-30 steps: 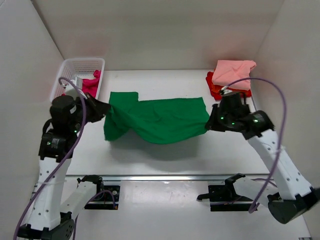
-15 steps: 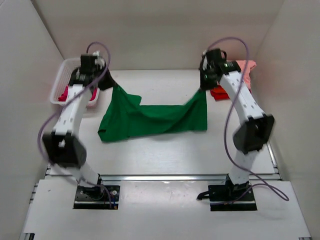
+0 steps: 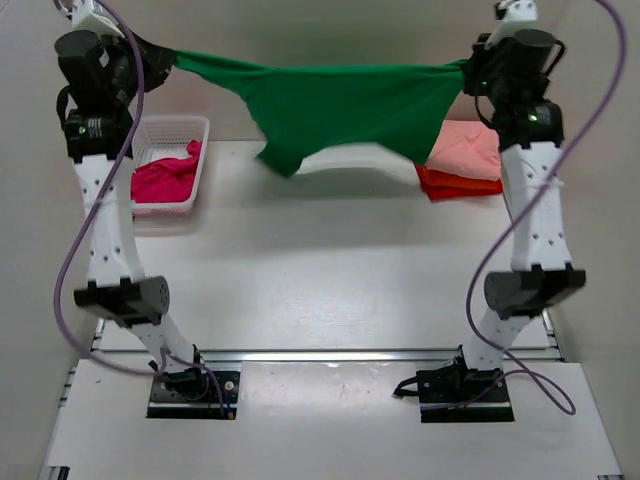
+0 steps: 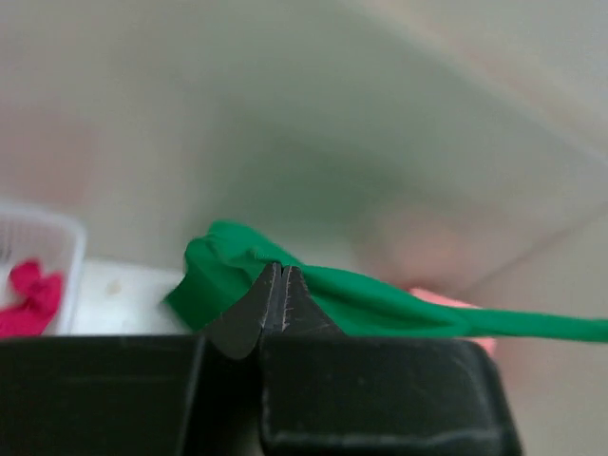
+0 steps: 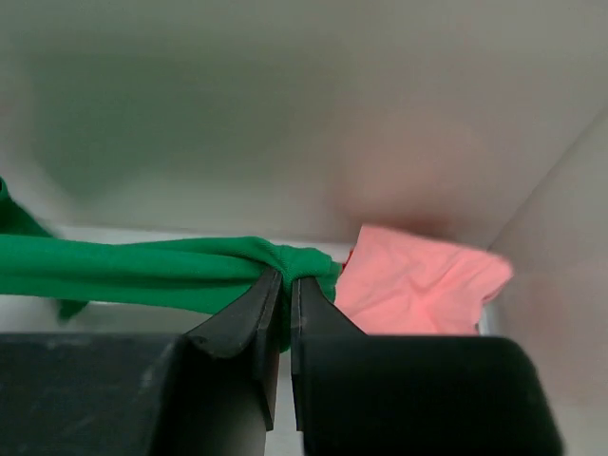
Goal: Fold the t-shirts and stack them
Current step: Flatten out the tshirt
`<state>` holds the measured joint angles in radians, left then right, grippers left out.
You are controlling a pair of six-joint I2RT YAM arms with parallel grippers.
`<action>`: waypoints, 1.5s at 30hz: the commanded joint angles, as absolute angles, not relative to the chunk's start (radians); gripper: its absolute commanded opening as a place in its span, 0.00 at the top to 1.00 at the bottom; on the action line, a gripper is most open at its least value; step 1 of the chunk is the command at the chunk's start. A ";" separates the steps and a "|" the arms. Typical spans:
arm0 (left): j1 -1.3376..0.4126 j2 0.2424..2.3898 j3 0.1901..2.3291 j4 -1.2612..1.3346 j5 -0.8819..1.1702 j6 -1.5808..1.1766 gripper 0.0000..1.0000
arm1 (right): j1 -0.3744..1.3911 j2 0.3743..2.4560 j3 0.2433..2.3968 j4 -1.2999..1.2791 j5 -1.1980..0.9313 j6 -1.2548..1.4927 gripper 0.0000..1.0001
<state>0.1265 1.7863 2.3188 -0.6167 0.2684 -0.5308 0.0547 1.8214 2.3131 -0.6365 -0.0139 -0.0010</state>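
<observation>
Top view. Both arms stand tall. The green t-shirt [image 3: 350, 105] is stretched in the air between them, across the far side from 11 to 1 o'clock. Its middle sags, and a loose flap droops lowest toward 11 o'clock. It casts a shadow on the white table [image 3: 320, 270].
- Left gripper [image 3: 160, 52]: pinched on the shirt's left end.
- Right gripper [image 3: 468, 75]: pinched on the right end.
- White basket [image 3: 170, 125]: at 10 o'clock, with a magenta t-shirt [image 3: 162, 180] crumpled inside.
- At 2 o'clock: a salmon t-shirt [image 3: 465, 150] lies on a red t-shirt [image 3: 455, 185]. The green cloth hides part of this stack.

Left wrist view. The left gripper [image 4: 283, 271] has its jaws pressed together on a bunch of the green t-shirt [image 4: 380, 304]. The cloth runs off taut toward 3 o'clock. The basket [image 4: 38, 228] with the magenta t-shirt [image 4: 28, 299] sits at 9 o'clock, blurred.

Right wrist view. The right gripper [image 5: 285, 280] shows only a thin slit between its jaws, clamped on a gathered knot of the green t-shirt [image 5: 142, 271]. The cloth stretches away to 9 o'clock. The salmon t-shirt [image 5: 418, 285] lies beyond at 3 o'clock, near the corner of the walls.
</observation>
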 commanded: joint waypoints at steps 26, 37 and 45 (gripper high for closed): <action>-0.031 1.426 1.924 -0.437 0.219 -0.466 1.00 | 0.130 1.492 1.977 -0.494 -0.081 -0.034 1.00; 0.063 1.943 2.498 -0.632 0.193 -0.371 1.00 | 0.153 1.870 2.289 -0.507 -0.043 -0.075 1.00; 0.055 1.740 2.336 -0.528 0.212 -0.360 1.00 | 0.077 1.861 2.309 -0.465 -0.084 -0.044 1.00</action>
